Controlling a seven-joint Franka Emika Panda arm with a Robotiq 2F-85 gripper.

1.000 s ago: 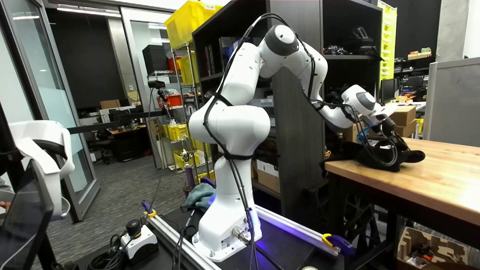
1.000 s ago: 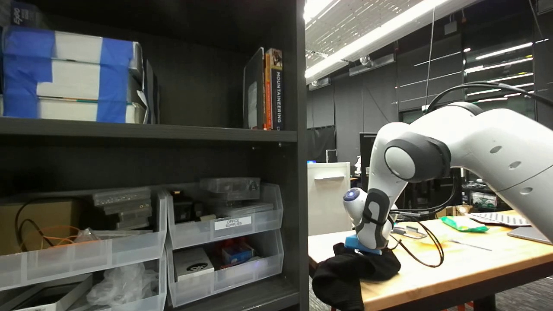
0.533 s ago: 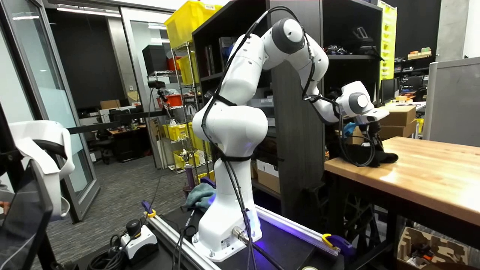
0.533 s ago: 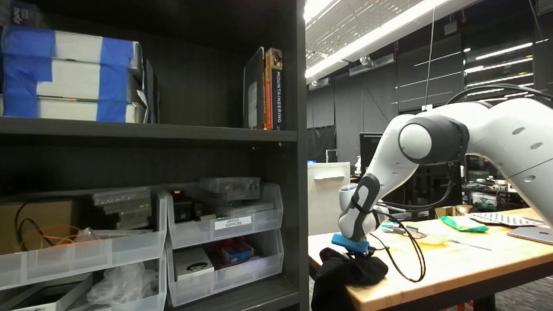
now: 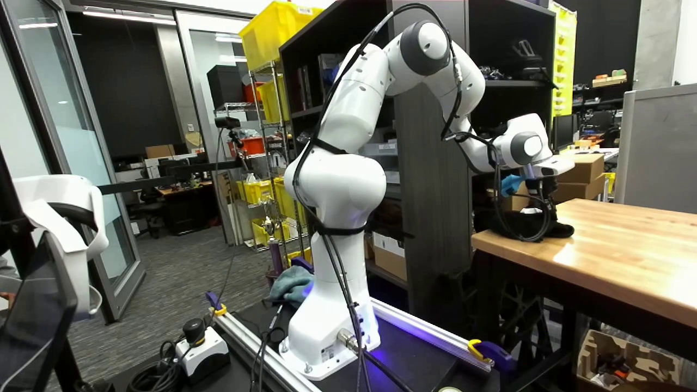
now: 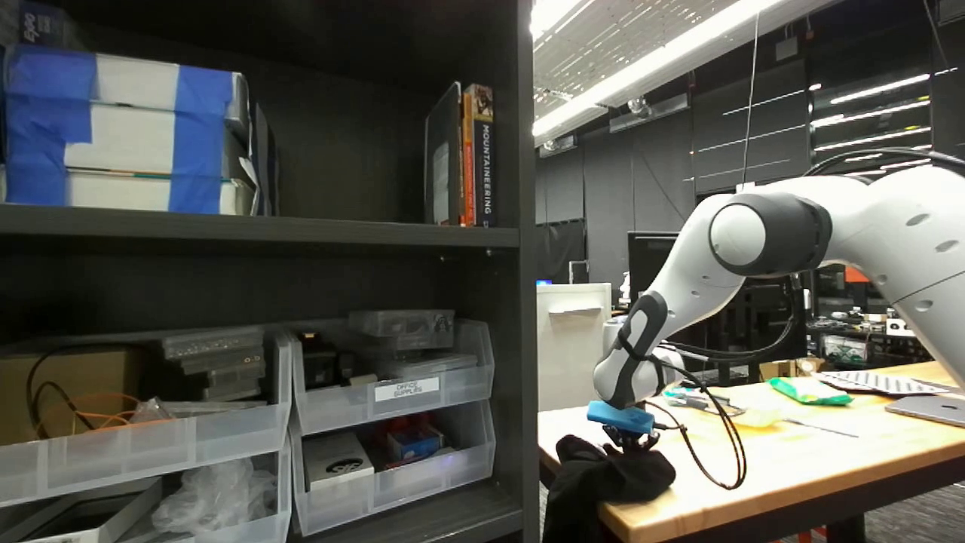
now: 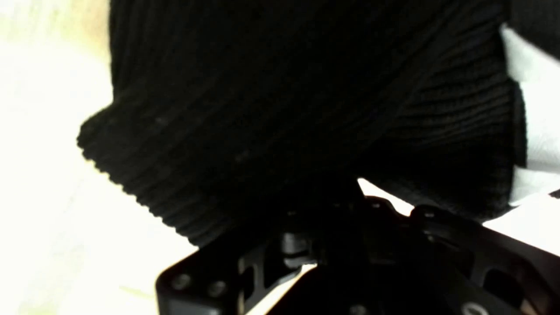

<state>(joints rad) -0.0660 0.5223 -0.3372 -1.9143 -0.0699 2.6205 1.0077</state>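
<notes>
Dark shelving (image 6: 362,234) stands beside a wooden bench (image 6: 807,452), and at the bench's corner lies a black knit cloth (image 6: 622,479), part of it hanging over the edge. The jaws are pressed together, seemingly with a fold of the cloth pinched between their tips, though black against black hides the exact contact. It looks light, soft and limp, likely stretchy, hardly fragile or slippery; a thick gathered fold, or its ribbed edge (image 7: 148,183), should give the surest hold.
</notes>
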